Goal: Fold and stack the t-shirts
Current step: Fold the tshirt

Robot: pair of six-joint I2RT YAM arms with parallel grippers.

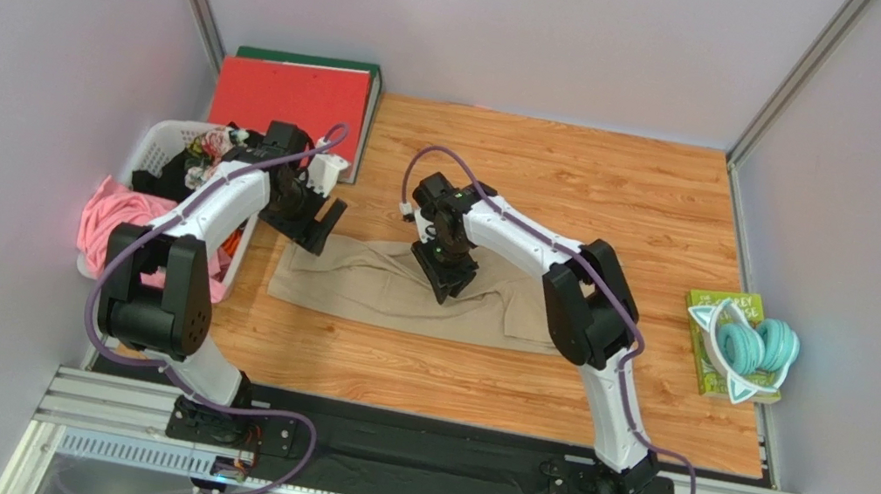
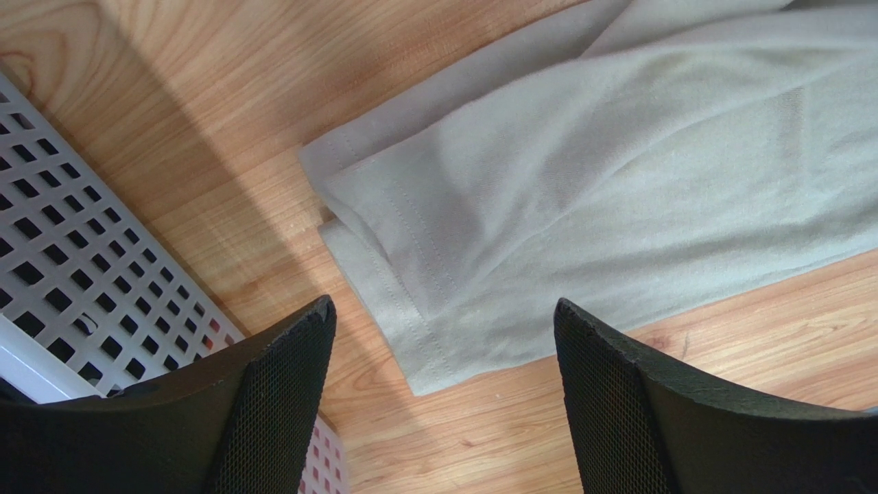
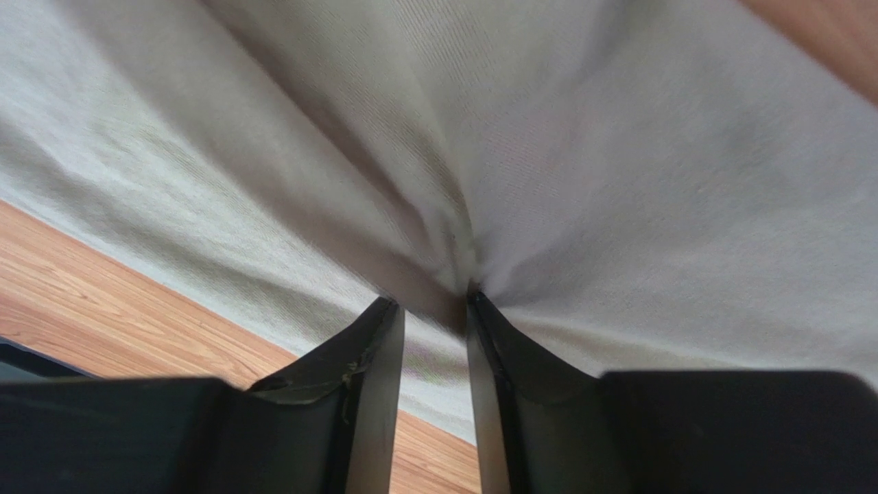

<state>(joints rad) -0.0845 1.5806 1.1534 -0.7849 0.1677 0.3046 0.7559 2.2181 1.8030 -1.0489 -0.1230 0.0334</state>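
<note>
One t-shirt (image 1: 359, 290) is lying on the table (image 1: 489, 394), narrowed into a long band, so I'm reading this as mid-fold: lengthwise folds done, crosswise fold pending. Right gripper (image 3: 435, 307) is sitting on the band's middle, fingers nearly together and opening over a pucker of cloth, not pinching it. Left gripper (image 2: 443, 329) is hanging wide open just above the band's left end, holding nothing, beside the basket (image 1: 152, 141).

Long axis is running left-right, roughly parallel to the table's near edge. Left end is lying near the basket, right end is reaching toward the right arm's elbow. Left end is showing stitched hem edges, two layers stacked. Which end is carrying the collar I can't tell.

Next move, as I'm judging it: left gripper needs to be dropping onto that hemmed corner, catching both layers, then carrying it across toward the far end, with the right either pinning the fold line or moving clear. No stack is showing.
</note>
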